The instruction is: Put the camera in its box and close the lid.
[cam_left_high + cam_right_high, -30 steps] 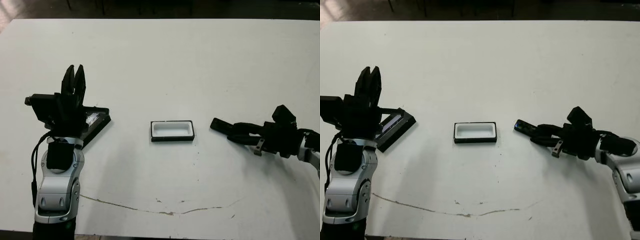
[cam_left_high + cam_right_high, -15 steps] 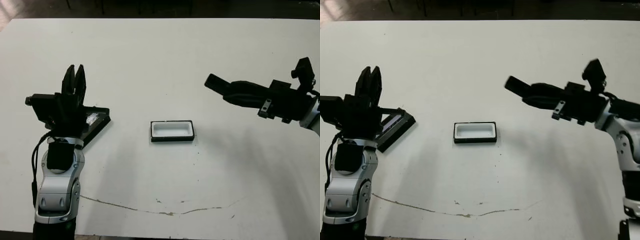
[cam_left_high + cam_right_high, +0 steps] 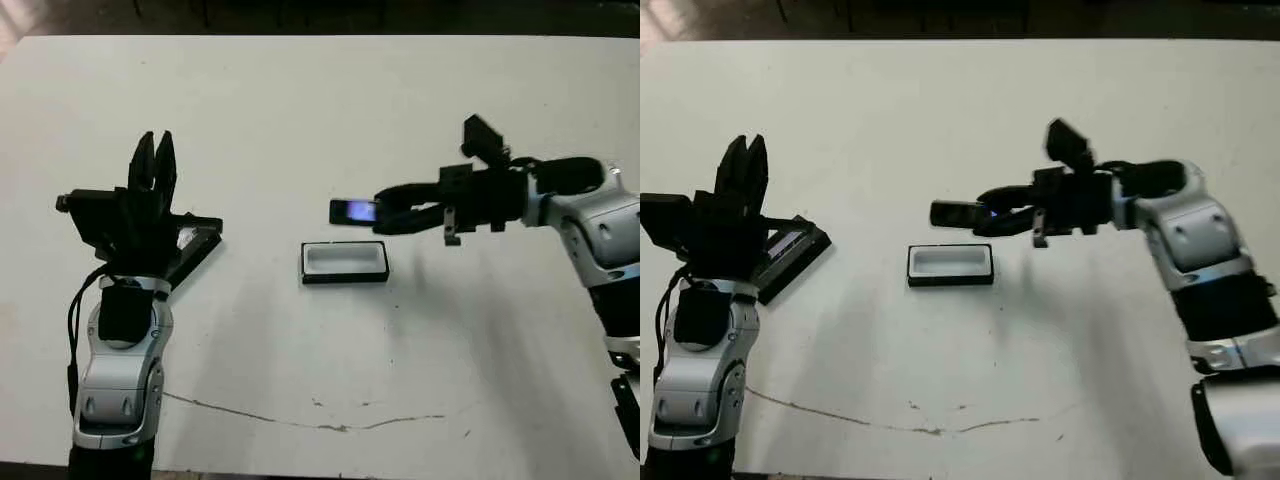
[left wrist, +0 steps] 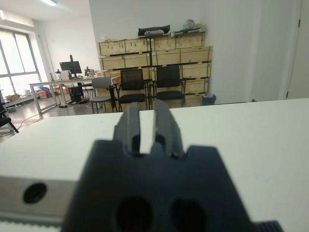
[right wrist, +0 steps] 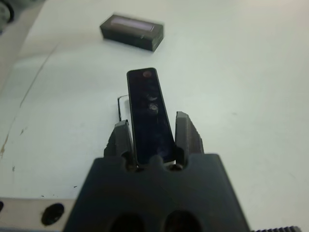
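Note:
The camera (image 3: pixel 352 211), a slim black bar with a bluish glossy end, is held level in the air just beyond the box (image 3: pixel 344 262). My right gripper (image 3: pixel 386 209) is shut on it. In the right wrist view the camera (image 5: pixel 149 113) sticks out between the two fingers (image 5: pixel 186 133) and hides most of the box (image 5: pixel 122 107). The box is a black-walled tray with a white lining, open and empty. Flat on the table lies the black lid (image 3: pixel 193 241), partly hidden behind my left gripper (image 3: pixel 153 160). That gripper is raised, pointing away, shut with only a narrow slit and nothing in it.
A thin brownish crack line (image 3: pixel 320 422) runs across the white table near its front edge. In the left wrist view a room with chairs (image 4: pixel 133 84) and wooden crates lies beyond the table's far edge.
My right arm lifted the camera off the table at the right and carried it left, to just above the box's far side. The left arm has hardly moved.

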`<action>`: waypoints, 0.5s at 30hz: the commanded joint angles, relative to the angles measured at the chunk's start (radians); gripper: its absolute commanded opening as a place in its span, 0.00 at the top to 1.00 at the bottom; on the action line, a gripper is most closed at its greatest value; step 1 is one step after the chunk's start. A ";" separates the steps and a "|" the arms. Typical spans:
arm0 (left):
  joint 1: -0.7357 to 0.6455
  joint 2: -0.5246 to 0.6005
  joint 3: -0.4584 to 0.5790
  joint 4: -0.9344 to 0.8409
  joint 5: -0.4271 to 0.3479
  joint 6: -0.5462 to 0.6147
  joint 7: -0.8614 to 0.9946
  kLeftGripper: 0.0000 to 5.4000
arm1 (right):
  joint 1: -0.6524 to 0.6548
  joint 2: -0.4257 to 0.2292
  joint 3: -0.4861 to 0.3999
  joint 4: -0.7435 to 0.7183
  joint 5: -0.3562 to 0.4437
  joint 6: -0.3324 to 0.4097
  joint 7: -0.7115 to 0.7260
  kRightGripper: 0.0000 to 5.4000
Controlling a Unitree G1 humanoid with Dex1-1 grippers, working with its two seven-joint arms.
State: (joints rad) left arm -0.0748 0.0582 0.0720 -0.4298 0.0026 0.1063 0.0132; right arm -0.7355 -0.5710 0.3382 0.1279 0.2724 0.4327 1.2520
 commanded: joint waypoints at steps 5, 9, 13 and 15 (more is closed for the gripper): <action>0.027 -0.005 0.007 -0.002 -0.001 0.021 0.007 1.00 | -0.015 0.022 0.048 0.036 -0.057 -0.020 0.049 0.96; 0.027 -0.003 0.008 0.000 -0.006 0.019 0.002 1.00 | -0.013 0.035 0.062 0.056 -0.068 -0.005 0.063 0.96; 0.026 0.000 0.007 0.006 0.000 0.007 0.002 1.00 | 0.003 0.041 0.066 0.047 -0.076 -0.020 0.066 0.96; 0.025 -0.002 0.008 0.007 -0.006 0.003 0.000 1.00 | 0.013 0.039 0.068 0.032 -0.085 -0.018 0.060 0.96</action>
State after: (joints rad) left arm -0.0730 0.0534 0.0742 -0.4319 -0.0001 0.1059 0.0152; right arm -0.7418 -0.5325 0.3953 0.1688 0.1991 0.4203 1.3115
